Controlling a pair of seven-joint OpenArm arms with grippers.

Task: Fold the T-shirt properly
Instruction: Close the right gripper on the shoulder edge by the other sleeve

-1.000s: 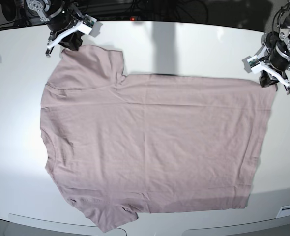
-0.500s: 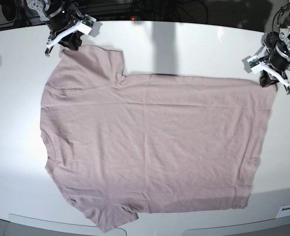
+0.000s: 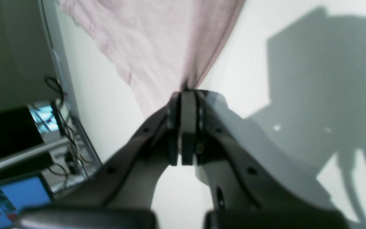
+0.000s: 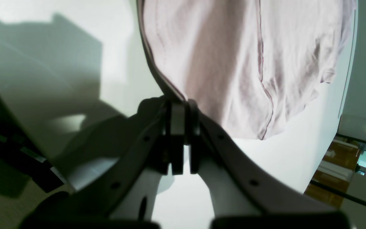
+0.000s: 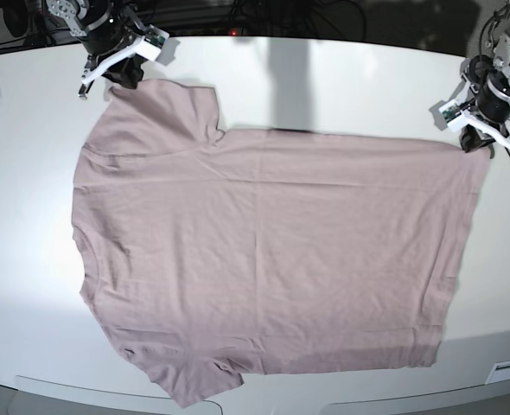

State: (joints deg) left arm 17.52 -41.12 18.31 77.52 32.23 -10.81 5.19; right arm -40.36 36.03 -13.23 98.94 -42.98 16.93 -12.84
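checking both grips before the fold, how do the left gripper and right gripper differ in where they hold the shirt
The left gripper pinches the T-shirt at a hem corner, on the base view's right; the right gripper pinches a sleeve, on that view's left. In the wrist views, cloth fans out plain from the left gripper, while seam lines show beyond the right gripper. Both are shut on cloth at the table's far side.

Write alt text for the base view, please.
A pink-mauve T-shirt lies spread flat on a white table. The right gripper is shut on a sleeve corner at top left; the left gripper is shut on a hem corner at top right.
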